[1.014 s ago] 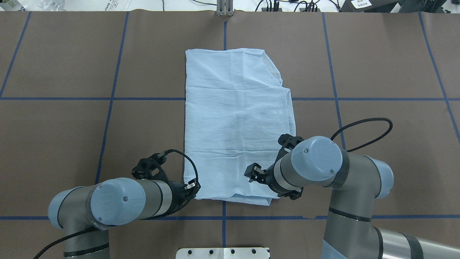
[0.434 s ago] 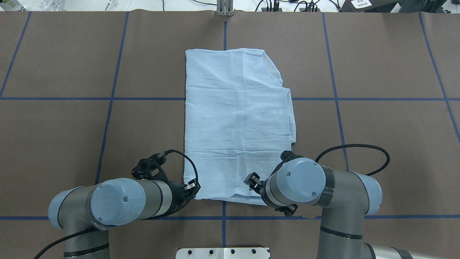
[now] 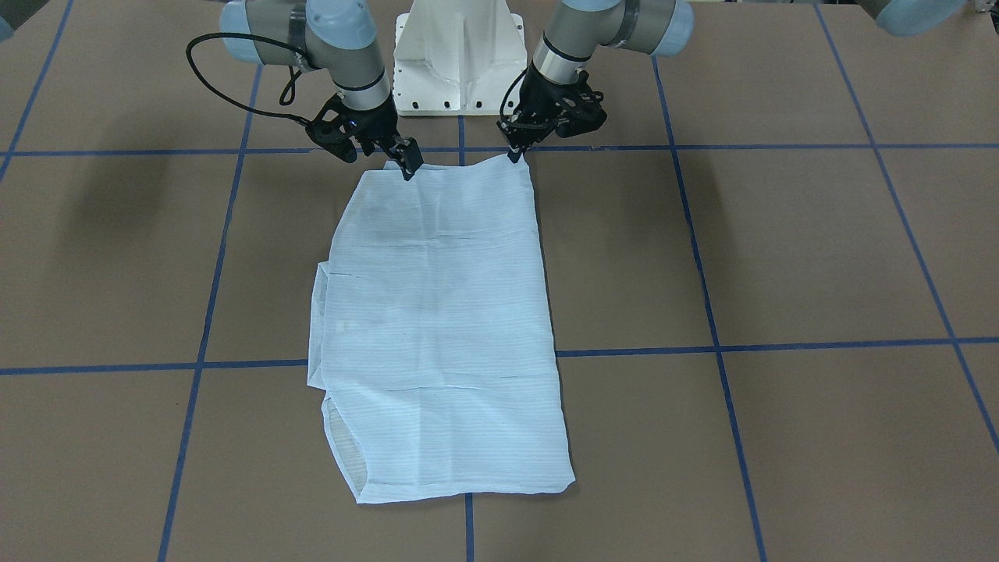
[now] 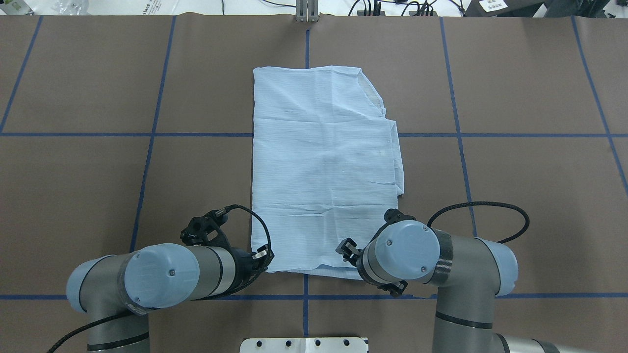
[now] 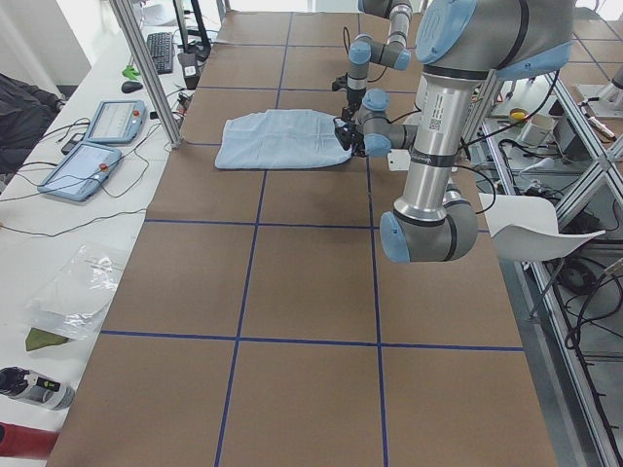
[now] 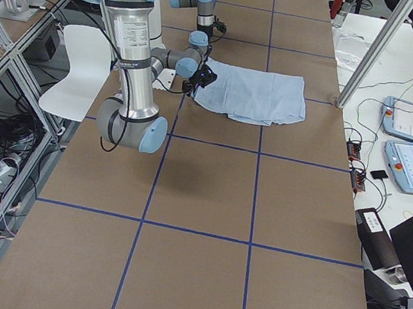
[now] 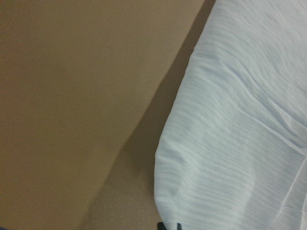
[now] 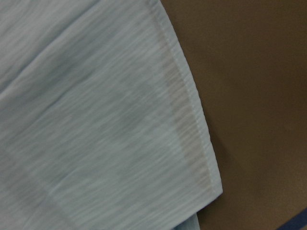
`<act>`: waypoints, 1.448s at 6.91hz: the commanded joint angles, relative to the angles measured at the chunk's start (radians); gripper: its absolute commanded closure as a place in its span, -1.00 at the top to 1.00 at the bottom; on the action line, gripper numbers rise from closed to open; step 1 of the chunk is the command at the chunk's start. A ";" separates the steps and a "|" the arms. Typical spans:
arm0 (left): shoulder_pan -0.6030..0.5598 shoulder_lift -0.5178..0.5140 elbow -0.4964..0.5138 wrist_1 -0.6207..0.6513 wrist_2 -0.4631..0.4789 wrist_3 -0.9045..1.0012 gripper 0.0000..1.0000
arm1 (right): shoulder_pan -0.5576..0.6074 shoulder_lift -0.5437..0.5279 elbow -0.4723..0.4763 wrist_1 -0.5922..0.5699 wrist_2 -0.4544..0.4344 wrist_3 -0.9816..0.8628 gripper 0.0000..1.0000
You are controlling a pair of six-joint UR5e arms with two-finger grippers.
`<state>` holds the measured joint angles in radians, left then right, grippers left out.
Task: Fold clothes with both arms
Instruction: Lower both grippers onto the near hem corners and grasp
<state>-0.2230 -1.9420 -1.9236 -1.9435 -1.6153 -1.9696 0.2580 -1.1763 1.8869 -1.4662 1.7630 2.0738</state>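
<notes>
Right now the shirt [image 4: 324, 166] is lying flat in the middle of the table [image 4: 515, 98], folded into a long panel that is running away from the robot. Its neck opening [image 4: 374, 97] is sitting at the far right corner.

The left claw [image 4: 263, 258] is parked at the near left corner of the shirt, pressed together and seemingly pinching that corner. Its wrist camera is showing the fabric edge curving down to the dark fingertips [image 7: 166, 226], with a shadow falling beneath the cloth.

The right claw [image 4: 346, 248] is sitting over the near hem, a little in from the right corner. It is spread open, but whether it is touching the cloth, I cannot tell. Its wrist camera is catching only the stitched hem and bare table beside it.

The left arm [image 4: 162, 274] is reaching in low from the near left. The right arm [image 4: 407, 252] is leaning over the shirt, and its blue cap is covering the near right corner from overhead. A black cable [image 4: 490, 205] is looping out beside that arm.

Blue tape lines [image 4: 147, 135] are crossing the table under the shirt. The white base [image 3: 456, 55] is standing just behind both claws. Off the table's far edge, two tablets [image 5: 107, 122] and a keyboard [image 5: 161, 51] are lying on a side bench.
</notes>
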 commanded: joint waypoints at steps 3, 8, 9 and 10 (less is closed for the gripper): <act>0.001 0.000 0.006 0.000 0.000 0.000 -1.00 | -0.003 0.004 -0.015 0.001 -0.002 -0.012 0.57; 0.001 0.002 0.006 0.000 0.000 0.000 -1.00 | -0.002 0.027 -0.040 0.000 -0.002 -0.021 0.03; 0.001 0.000 0.006 0.000 0.000 0.000 -1.00 | -0.002 0.029 -0.038 0.001 -0.004 -0.018 -0.05; 0.001 0.000 0.006 0.000 -0.002 0.000 -1.00 | -0.002 0.029 -0.035 0.000 -0.004 -0.018 -0.30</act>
<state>-0.2226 -1.9414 -1.9176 -1.9436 -1.6156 -1.9696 0.2559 -1.1482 1.8485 -1.4656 1.7600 2.0546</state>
